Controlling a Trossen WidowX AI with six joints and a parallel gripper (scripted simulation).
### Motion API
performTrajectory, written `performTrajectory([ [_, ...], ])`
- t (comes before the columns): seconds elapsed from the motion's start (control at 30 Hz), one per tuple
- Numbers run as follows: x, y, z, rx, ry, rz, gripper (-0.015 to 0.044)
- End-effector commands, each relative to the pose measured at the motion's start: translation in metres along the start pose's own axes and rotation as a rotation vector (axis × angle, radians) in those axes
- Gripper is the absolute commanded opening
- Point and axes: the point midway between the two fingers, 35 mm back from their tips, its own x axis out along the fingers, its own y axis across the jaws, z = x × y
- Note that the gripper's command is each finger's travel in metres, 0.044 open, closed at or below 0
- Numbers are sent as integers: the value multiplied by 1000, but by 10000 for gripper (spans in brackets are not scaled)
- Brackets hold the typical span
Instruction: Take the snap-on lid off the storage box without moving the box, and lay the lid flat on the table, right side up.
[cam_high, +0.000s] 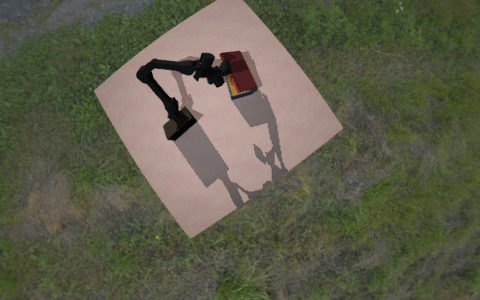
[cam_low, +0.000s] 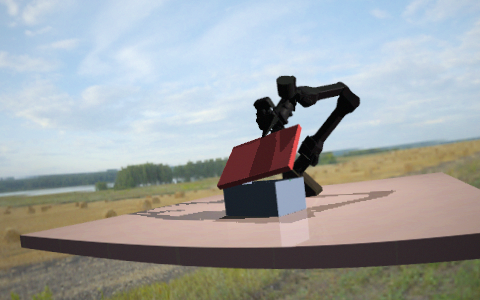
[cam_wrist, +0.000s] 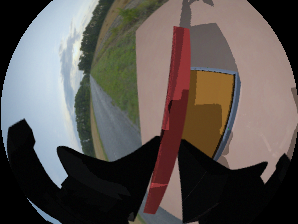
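Note:
The red lid (cam_high: 243, 77) (cam_low: 260, 156) (cam_wrist: 180, 70) is off its closed position and tilted steeply, its raised long edge on the arm's side. Its lower edge is at the far top edge of the box; a narrow gap shows at one end in the exterior view, and I cannot tell whether the other end touches. The blue-grey storage box (cam_high: 243, 95) (cam_low: 250, 200) (cam_wrist: 238, 100) stands upright on the table, its orange inside partly visible. My gripper (cam_high: 225, 75) (cam_low: 265, 134) (cam_wrist: 169, 141) is shut on the lid's raised edge, above the box.
The pink table (cam_high: 175, 200) (cam_low: 150, 237) has its outer edge a little beyond the box. The arm's base (cam_high: 179, 126) (cam_low: 313, 185) stands on the table, apart from the box. Shadows of arm, lid and box fall across the table.

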Motion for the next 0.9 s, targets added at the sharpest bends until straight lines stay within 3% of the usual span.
performTrajectory([
  [0.0, -6, 10, -1, -8, 4, 14, 0],
  [0.87, -10, 9, 29, -8, 3, 15, 0],
])
